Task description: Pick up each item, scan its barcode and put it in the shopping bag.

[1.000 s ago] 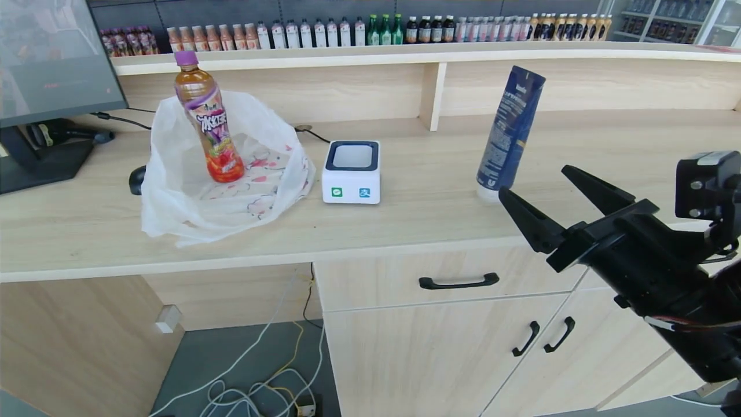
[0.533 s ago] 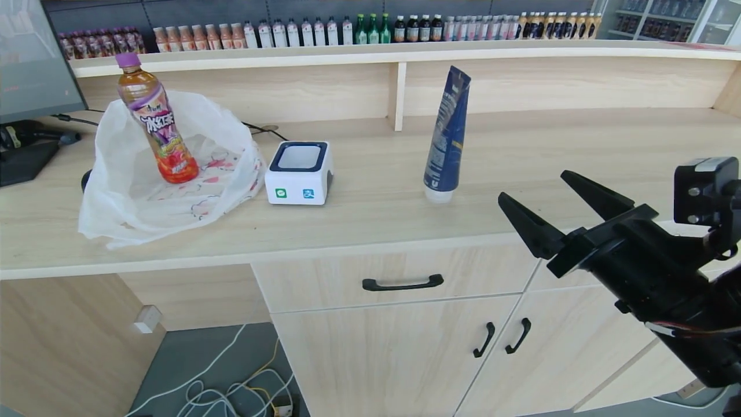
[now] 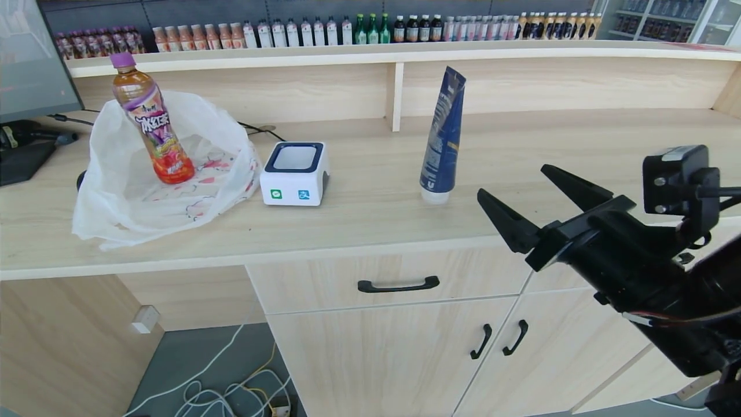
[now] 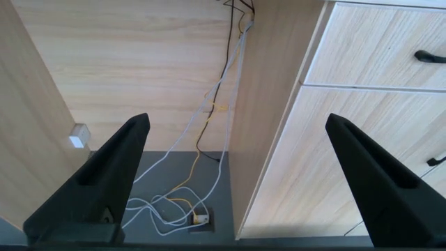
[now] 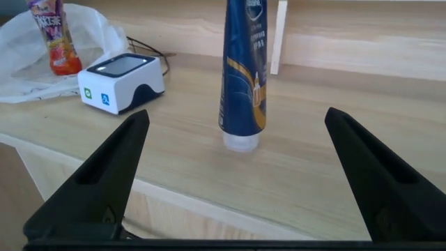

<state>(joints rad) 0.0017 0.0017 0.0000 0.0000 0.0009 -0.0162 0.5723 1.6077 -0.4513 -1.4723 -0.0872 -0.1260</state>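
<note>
head view has the right hand (image 3: 512, 180) wide open near the blue tube (image 3: 441, 136), scanner (image 3: 294, 174) between it and the bag (image 3: 110, 197).

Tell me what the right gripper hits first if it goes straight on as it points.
Most likely the blue tube, standing cap-down on the counter: the right wrist view centres it between the open fingers of the right gripper, with nothing in between. Depth is hard to judge.
</note>
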